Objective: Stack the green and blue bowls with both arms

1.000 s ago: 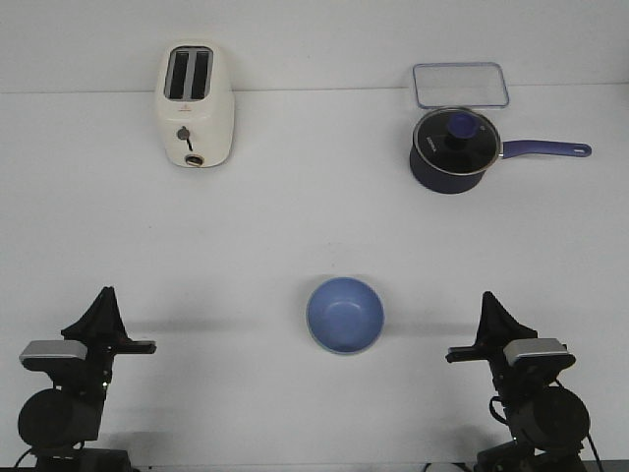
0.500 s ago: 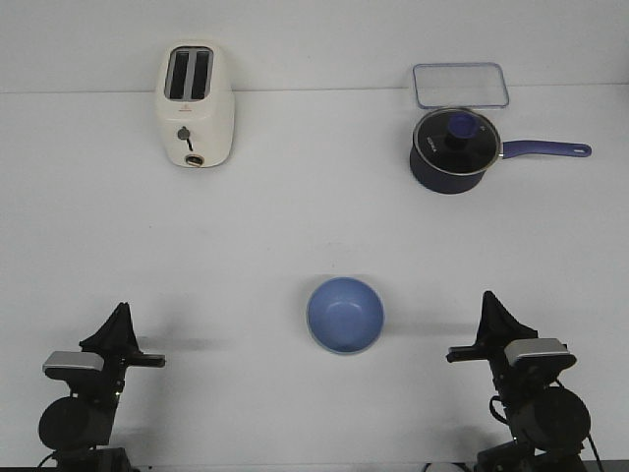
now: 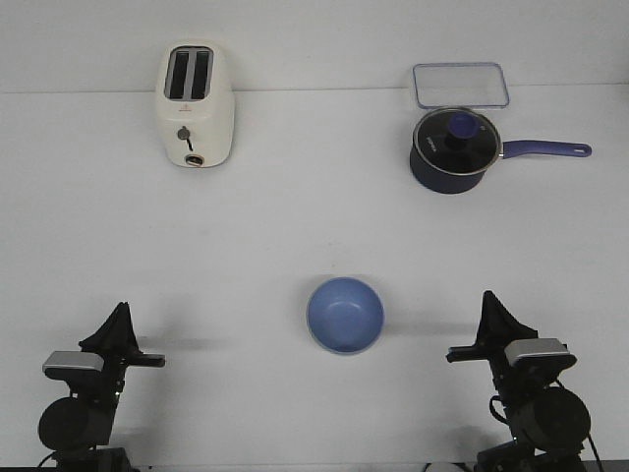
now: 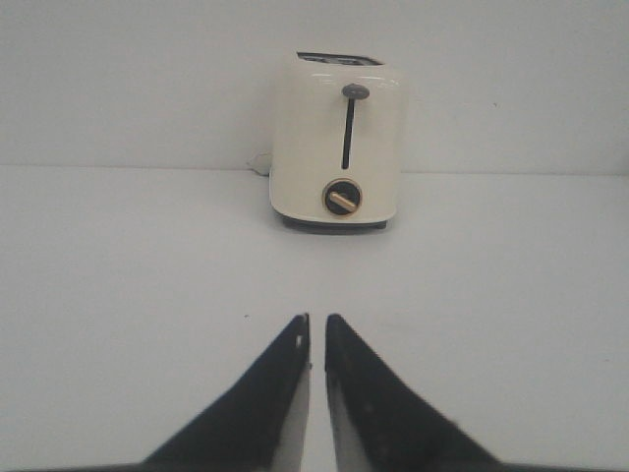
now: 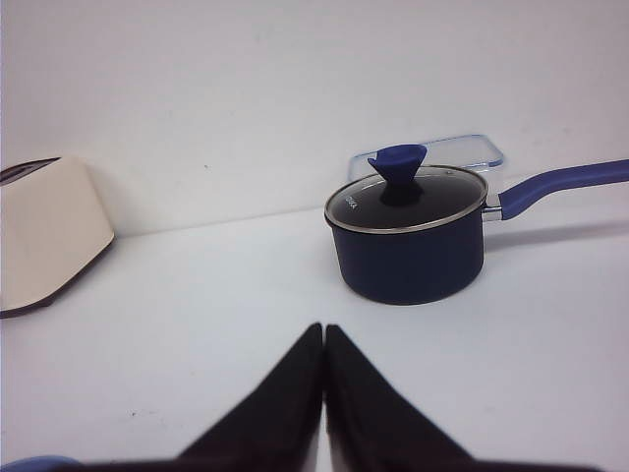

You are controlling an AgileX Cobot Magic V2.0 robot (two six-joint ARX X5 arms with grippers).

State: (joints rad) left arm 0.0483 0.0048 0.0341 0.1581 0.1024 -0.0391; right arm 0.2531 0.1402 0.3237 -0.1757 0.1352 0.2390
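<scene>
The blue bowl (image 3: pixel 345 315) stands upright on the white table, near the middle front. A thin pale edge shows along its near-left rim; no separate green bowl is in view. My left gripper (image 3: pixel 120 308) sits low at the front left, far from the bowl, its jaws empty with only a thin slit between them (image 4: pixel 316 320). My right gripper (image 3: pixel 486 296) sits low at the front right, shut and empty, tips touching (image 5: pixel 323 327). A sliver of the blue bowl (image 5: pixel 34 462) shows at the edge of the right wrist view.
A cream toaster (image 3: pixel 197 93) stands at the back left, also in the left wrist view (image 4: pixel 339 143) and the right wrist view (image 5: pixel 44 231). A dark blue lidded saucepan (image 3: pixel 454 149) (image 5: pixel 408 231) and a clear lidded box (image 3: pixel 460 84) stand at the back right.
My left arm lowered toward the table, then held still. The right arm and the bowl have not moved.
</scene>
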